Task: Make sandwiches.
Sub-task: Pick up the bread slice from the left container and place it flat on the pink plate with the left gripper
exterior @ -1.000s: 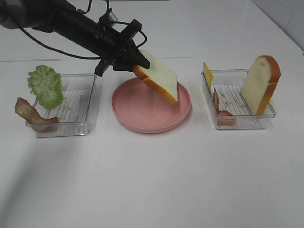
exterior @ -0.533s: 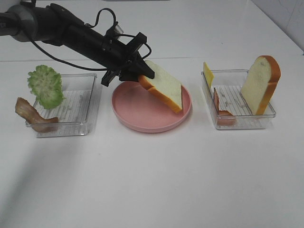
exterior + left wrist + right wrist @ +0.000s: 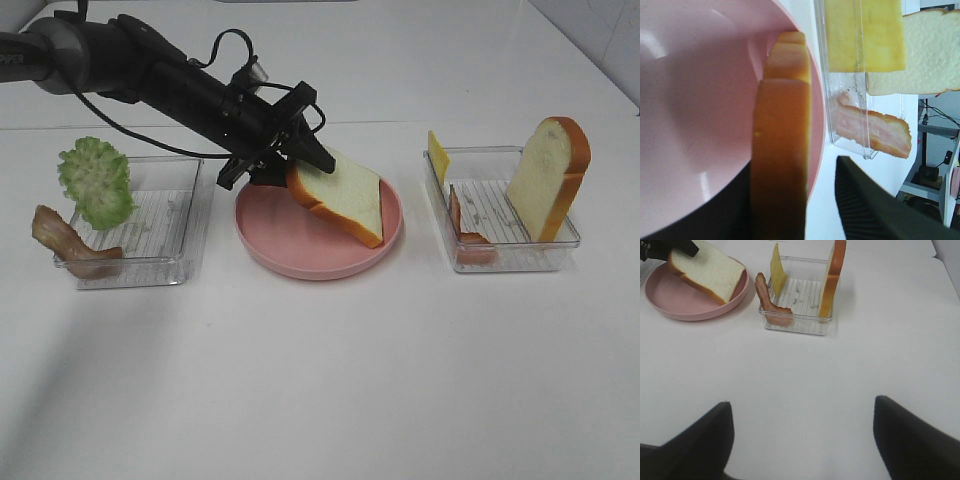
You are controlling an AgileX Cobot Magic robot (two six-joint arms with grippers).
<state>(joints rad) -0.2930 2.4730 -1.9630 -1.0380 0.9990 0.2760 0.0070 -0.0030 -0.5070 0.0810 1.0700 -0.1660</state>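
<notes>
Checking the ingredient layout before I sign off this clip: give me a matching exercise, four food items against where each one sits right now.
Items
1. lettuce
2. cheese square
3. middle bread slice
4. right-hand bread slice

Places
a. upright at the right end of the right tray
b. tilted, lower end on the pink plate
c. propped at the left edge of the left tray
d. upright at the back-left corner of the right tray

Pairs: 1-c, 2-d, 3-b, 4-a
</notes>
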